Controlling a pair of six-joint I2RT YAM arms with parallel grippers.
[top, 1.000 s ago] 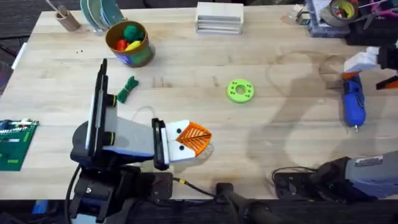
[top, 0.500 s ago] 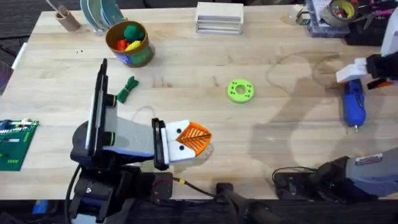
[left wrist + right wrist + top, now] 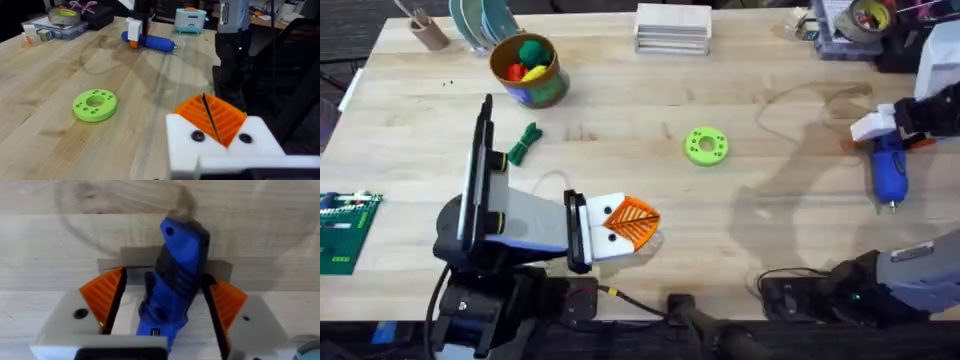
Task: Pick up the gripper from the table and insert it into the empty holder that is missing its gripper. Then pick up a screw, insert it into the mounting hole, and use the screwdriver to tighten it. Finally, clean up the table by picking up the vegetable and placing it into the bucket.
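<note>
The blue screwdriver [image 3: 890, 170] lies at the right of the table, tip toward me. My right gripper [image 3: 883, 127] hangs over its handle end, open. In the right wrist view the screwdriver [image 3: 175, 280] sits between the two orange pads [image 3: 107, 297], with a gap on one side. My left gripper [image 3: 632, 224] rests low near the front edge, its orange pads [image 3: 210, 116] shut together on nothing. The dark-green vegetable [image 3: 525, 143] lies left of centre. The bucket [image 3: 527, 70] stands behind it with toys inside. The gripper piece is in its holder on my left arm, with its screw in view.
A bright-green disc [image 3: 706, 146] with holes lies mid-table, also the disc [image 3: 95, 105] ahead of my left gripper. A brown cup [image 3: 425, 30], a white box [image 3: 672, 28] and a tape roll [image 3: 868, 15] line the back edge. A green board [image 3: 342, 230] sits far left.
My right gripper has moved left along the table's right side and now sits over the screwdriver's handle end. The left arm and the other things have not moved.
</note>
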